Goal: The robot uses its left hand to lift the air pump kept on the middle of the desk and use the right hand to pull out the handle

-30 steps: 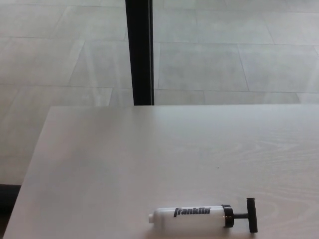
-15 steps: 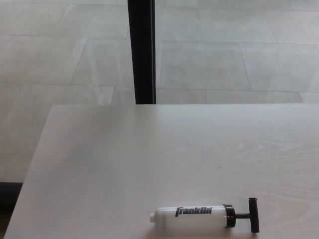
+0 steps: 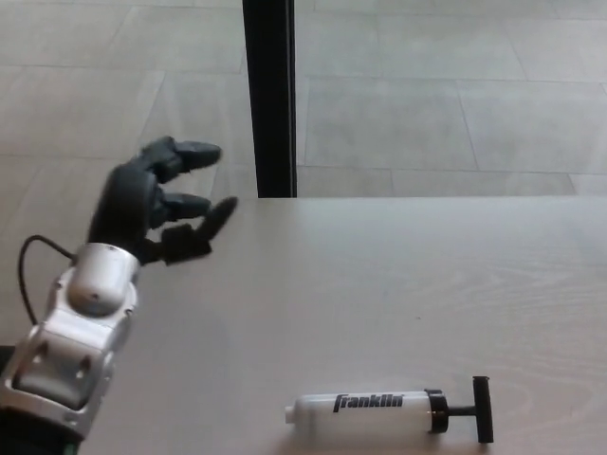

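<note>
The air pump (image 3: 365, 413) lies on its side near the front edge of the pale wooden desk (image 3: 398, 275). Its barrel is white with black "Franklin" lettering, and its black T-handle (image 3: 481, 409) points right, pushed nearly in. My left hand (image 3: 156, 199) is raised over the desk's far left corner, well up and left of the pump. Its fingers are spread apart and hold nothing. A silver forearm (image 3: 76, 332) leads down to the bottom left. The right hand does not show.
A black vertical post (image 3: 268, 95) stands behind the desk's far edge. Grey tiled floor (image 3: 427, 104) lies beyond. The desk's left edge runs diagonally down to the lower left corner of the picture.
My left arm and hand have come into view from the lower left and risen over the desk's left side. The pump has not moved.
</note>
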`<state>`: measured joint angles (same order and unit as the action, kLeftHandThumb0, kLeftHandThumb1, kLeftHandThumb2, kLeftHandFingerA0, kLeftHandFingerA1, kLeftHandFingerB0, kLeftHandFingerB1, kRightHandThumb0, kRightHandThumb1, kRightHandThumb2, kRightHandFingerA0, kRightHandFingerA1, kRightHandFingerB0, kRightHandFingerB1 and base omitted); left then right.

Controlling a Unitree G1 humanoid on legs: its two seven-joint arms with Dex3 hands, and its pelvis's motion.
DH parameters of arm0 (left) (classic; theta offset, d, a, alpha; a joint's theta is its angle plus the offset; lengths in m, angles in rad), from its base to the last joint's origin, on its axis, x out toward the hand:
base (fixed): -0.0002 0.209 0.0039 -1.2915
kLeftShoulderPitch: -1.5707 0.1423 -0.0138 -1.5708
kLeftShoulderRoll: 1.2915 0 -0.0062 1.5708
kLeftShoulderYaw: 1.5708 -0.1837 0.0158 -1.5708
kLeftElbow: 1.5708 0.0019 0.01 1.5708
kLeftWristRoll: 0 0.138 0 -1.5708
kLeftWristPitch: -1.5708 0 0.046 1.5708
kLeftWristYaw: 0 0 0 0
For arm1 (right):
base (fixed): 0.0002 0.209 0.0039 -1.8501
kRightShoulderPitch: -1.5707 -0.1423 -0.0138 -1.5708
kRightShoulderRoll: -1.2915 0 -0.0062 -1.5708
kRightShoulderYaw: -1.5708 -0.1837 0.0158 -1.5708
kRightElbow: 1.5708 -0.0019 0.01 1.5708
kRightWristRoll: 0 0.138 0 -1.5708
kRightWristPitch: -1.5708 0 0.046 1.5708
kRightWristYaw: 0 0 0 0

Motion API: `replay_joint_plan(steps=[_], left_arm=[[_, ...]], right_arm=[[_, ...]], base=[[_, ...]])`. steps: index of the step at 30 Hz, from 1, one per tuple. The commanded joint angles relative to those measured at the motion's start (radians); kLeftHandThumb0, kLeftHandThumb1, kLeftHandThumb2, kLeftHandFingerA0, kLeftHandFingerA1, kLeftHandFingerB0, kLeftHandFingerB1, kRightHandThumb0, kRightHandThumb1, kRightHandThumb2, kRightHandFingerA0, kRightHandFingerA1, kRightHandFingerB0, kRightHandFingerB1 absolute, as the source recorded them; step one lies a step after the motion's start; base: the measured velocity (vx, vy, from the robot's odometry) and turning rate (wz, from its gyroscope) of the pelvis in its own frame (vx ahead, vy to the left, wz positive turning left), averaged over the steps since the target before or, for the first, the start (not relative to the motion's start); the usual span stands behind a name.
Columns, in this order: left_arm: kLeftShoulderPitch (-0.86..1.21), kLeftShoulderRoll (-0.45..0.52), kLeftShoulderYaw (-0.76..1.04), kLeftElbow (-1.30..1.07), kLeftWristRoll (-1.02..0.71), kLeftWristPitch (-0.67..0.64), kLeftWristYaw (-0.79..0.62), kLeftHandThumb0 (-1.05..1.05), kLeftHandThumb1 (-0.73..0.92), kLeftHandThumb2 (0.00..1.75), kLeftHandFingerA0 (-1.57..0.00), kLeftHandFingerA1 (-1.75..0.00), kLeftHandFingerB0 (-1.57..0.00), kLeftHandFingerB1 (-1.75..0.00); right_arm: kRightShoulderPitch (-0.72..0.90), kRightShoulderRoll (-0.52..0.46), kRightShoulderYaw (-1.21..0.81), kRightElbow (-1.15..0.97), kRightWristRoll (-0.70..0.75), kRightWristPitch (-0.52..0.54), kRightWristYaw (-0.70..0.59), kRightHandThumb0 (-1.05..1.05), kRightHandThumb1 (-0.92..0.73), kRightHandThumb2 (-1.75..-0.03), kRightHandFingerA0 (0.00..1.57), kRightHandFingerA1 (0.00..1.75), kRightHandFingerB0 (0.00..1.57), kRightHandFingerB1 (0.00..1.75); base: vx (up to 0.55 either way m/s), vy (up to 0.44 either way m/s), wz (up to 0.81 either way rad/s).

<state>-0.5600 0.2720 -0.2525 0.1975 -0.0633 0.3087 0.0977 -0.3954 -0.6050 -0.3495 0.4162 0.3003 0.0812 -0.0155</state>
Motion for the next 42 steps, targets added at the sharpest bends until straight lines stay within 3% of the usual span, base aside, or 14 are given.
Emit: replay_joint_plan(steps=[1,10,11,14,15,16,30,32,34,35,36,38,39,42], left_arm=[[0.051,0.013,-0.353,-0.171,0.273,0.169,-0.13,-0.65,0.5,0.88,-0.48,-0.7,-0.38,-0.59],[0.065,0.013,-0.46,-0.219,0.321,0.24,-0.115,-0.59,0.5,0.97,-0.48,-0.72,-0.26,-0.56],[0.072,0.01,-0.47,-0.229,0.327,0.25,-0.111,-0.64,0.67,0.59,-0.43,-0.68,-0.37,-0.52],[0.034,0.039,-0.612,-0.232,0.477,0.303,-0.138,-0.66,0.7,0.6,-0.33,-0.71,-0.31,-0.53],[0.021,0.049,-0.641,-0.233,0.505,0.312,-0.154,-0.67,0.53,0.97,-0.34,-0.7,-0.18,-0.55],[0.008,0.056,-0.667,-0.236,0.524,0.327,-0.174,-0.66,0.71,0.6,-0.27,-0.72,-0.26,-0.53],[-0.119,0.068,-0.917,-0.13,0.817,0.41,-0.24,-0.81,0.63,0.6,-0.14,-0.6,-0.16,-0.46],[-0.13,0.044,-0.938,-0.1,0.834,0.445,-0.232,-0.43,0.29,0.94,-0.02,-0.55,0.0,-0.51],[-0.136,0.023,-0.94,-0.081,0.832,0.459,-0.219,-0.43,0.3,0.95,-0.03,-0.55,0.0,-0.52],[-0.142,0.014,-0.95,-0.074,0.837,0.471,-0.223,-0.83,0.65,0.6,-0.05,-0.57,-0.1,-0.44],[-0.143,-0.021,-0.967,-0.054,0.844,0.496,-0.215,-0.43,0.29,0.95,-0.02,-0.55,0.0,-0.51],[-0.138,-0.038,-0.973,-0.049,0.843,0.513,-0.208,-0.43,0.29,0.94,-0.02,-0.54,0.0,-0.51],[-0.131,-0.054,-0.979,-0.042,0.848,0.524,-0.196,-0.81,0.49,0.92,-0.1,-0.57,-0.09,-0.5],[-0.121,-0.085,-0.99,-0.019,0.867,0.543,-0.169,-0.81,0.63,0.59,-0.21,-0.55,-0.21,-0.43]], right_arm=[[-0.017,0.024,0.063,-0.061,-0.034,0.08,0.053,-0.68,-0.8,-0.64,0.45,0.6,0.39,0.4],[-0.034,0.031,0.066,-0.067,-0.032,0.101,0.046,-0.68,-0.79,-0.64,0.49,0.58,0.46,0.43],[-0.04,0.037,0.058,-0.067,-0.016,0.111,0.049,-0.68,-0.77,-0.63,0.49,0.6,0.46,0.44],[-0.046,0.043,0.065,-0.074,-0.024,0.12,0.042,-0.66,-0.78,-0.63,0.51,0.63,0.49,0.45],[-0.048,0.044,0.065,-0.074,-0.024,0.121,0.042,-0.67,-0.78,-0.63,0.51,0.65,0.5,0.46],[-0.051,0.045,0.067,-0.078,-0.025,0.125,0.041,-0.67,-0.78,-0.63,0.52,0.64,0.5,0.46],[-0.116,0.052,0.064,-0.041,-0.02,0.137,0.045,-0.65,-0.79,-0.63,0.5,0.64,0.51,0.46],[-0.126,0.048,0.058,-0.03,-0.017,0.13,0.049,-0.68,-0.8,-0.64,0.49,0.65,0.52,0.46],[-0.137,0.045,0.058,-0.028,-0.023,0.13,0.043,-0.68,-0.8,-0.64,0.5,0.65,0.51,0.46],[-0.137,0.045,0.058,-0.032,-0.023,0.133,0.041,-0.68,-0.81,-0.64,0.5,0.67,0.5,0.46],[-0.135,0.045,0.055,-0.03,-0.025,0.128,0.038,-0.67,-0.81,-0.64,0.5,0.68,0.49,0.46],[-0.14,0.049,0.053,-0.028,-0.025,0.136,0.029,-0.65,-0.81,-0.64,0.51,0.68,0.49,0.45],[-0.142,0.05,0.055,-0.022,-0.031,0.136,0.024,-0.65,-0.81,-0.64,0.51,0.67,0.49,0.45],[-0.144,0.051,0.056,-0.019,-0.038,0.129,0.02,-0.66,-0.81,-0.64,0.51,0.69,0.49,0.46]], base=[[0.0,0.0,0.0],[0.0,0.0,0.0],[0.0,0.0,0.0],[0.0,0.0,0.0],[0.0,0.0,0.0],[0.0,0.0,0.0],[0.0,0.0,0.0],[0.0,0.0,0.0],[0.0,0.0,0.0],[0.0,0.0,0.0],[0.0,0.0,0.0],[0.0,0.0,0.0],[0.0,0.0,0.0],[0.0,0.0,0.0]])
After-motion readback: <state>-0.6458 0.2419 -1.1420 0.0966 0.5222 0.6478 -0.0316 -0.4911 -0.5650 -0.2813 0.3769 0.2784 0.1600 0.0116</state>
